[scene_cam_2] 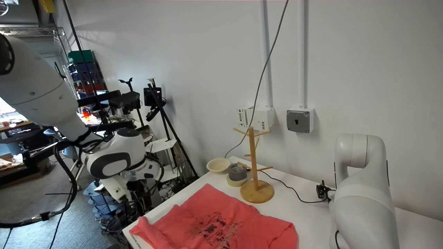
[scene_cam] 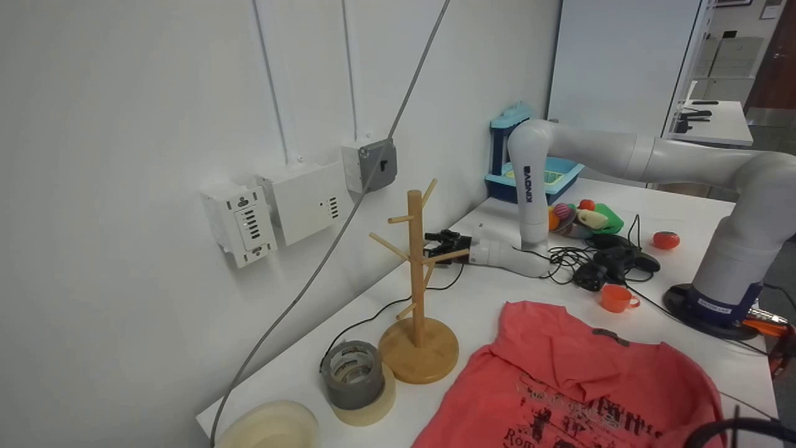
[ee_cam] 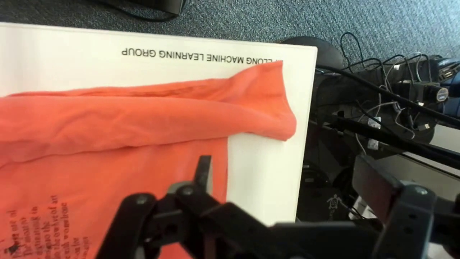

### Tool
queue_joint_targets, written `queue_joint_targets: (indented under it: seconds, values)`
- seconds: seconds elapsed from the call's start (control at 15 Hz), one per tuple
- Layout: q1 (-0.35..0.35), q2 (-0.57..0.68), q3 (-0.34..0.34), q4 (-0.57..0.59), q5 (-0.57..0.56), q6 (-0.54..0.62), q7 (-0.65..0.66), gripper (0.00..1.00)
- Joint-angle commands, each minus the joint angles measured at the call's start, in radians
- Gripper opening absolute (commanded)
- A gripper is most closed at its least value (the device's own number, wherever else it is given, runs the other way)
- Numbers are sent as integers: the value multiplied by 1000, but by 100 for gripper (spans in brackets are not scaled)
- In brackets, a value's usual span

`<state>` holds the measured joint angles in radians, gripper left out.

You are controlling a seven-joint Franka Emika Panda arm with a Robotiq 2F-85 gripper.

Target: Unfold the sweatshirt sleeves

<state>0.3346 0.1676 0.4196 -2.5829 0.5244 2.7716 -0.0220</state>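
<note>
Fabric, coral-red and soft with shallow creases, makes up the sweatshirt point(scene_cam_2: 207, 221), spread on the smooth white table point(scene_cam_2: 308, 214) just beside the round foot of a wooden mug tree point(scene_cam_2: 253, 159). Dark lettering point(scene_cam: 572, 414) marks its chest. In the wrist view a sleeve point(ee_cam: 143, 120), a long flattened tube, lies along the garment's side near the table's edge; its flared cuff point(ee_cam: 266, 95) reaches past the straight hem point(ee_cam: 221, 165) toward the table's corner. In an exterior view a folded flap point(scene_cam: 553, 348) of the same cloth overlaps the chest by the neck; I cannot tell whether it belongs to the second sleeve. The gripper point(ee_cam: 288, 176) is dark and angular, its two fingers point(ee_cam: 375, 185) released and spread far apart, one seen over the sweatshirt, one beyond the table's edge, the sleeve apart from both. There are six slim pegs on the one mug tree; two tape rolls, the matte grey roll point(scene_cam: 354, 398) stacked on the cream roll point(scene_cam: 376, 414); one shallow cream bowl point(scene_cam_2: 217, 169); one orange cup point(scene_cam: 615, 298) with a looped handle; one jointed white arm point(scene_cam: 678, 160) lettered KINOVA.
</note>
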Motion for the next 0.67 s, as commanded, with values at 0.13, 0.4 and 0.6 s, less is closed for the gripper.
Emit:
queue_joint_targets:
  seconds: [0.13,0.4,0.6]
  values:
    - [-96,-18,-86,30,-164,-104,-97,100]
    - [-155,-17,-169,58,-273,-123,-122,100]
    - [-198,-26,-227,83,-338,-132,-122,100]
